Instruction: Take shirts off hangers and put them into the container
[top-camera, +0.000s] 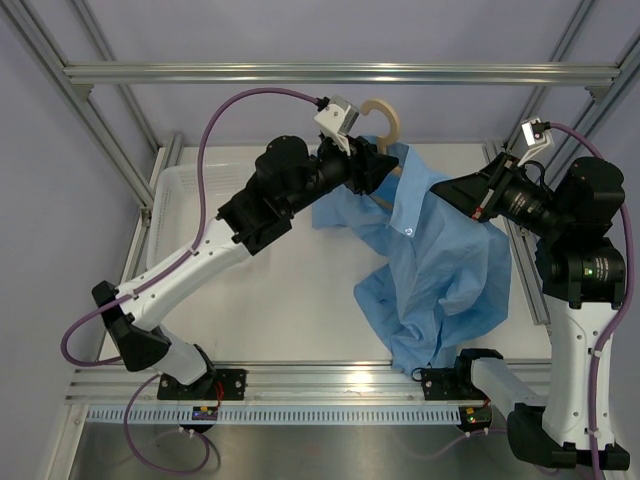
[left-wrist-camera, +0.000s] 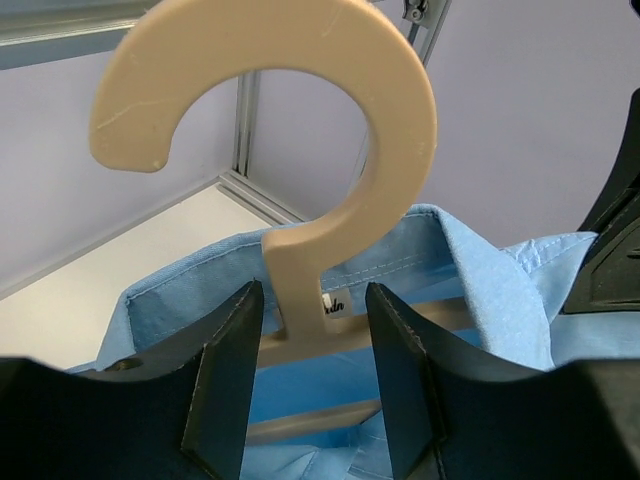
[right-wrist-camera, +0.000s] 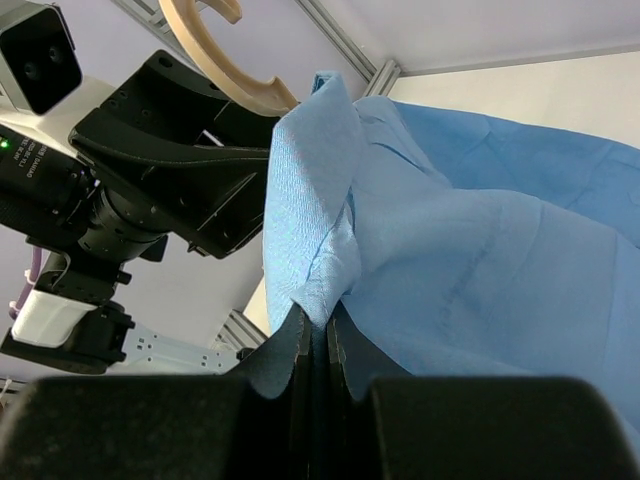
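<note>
The light blue shirt (top-camera: 445, 270) hangs from the beige hanger (top-camera: 386, 113) at the back of the table, and its lower part lies crumpled on the white surface. My left gripper (left-wrist-camera: 314, 292) is open, one finger (left-wrist-camera: 225, 380) on each side of the hanger's neck (left-wrist-camera: 300, 270) just below the hook, with a gap on both sides. My right gripper (right-wrist-camera: 318, 318) is shut on a fold of the shirt (right-wrist-camera: 480, 260) near the collar, to the right of the hanger (right-wrist-camera: 215, 55). The clear container (top-camera: 180, 185) sits at the back left, partly hidden behind the left arm.
A silver frame bar (top-camera: 340, 72) crosses above the back of the table, and slanted posts stand at both sides. Rails run along the table's left and right edges (top-camera: 525, 280). The left arm's wrist and camera (right-wrist-camera: 45, 60) sit close to my right gripper.
</note>
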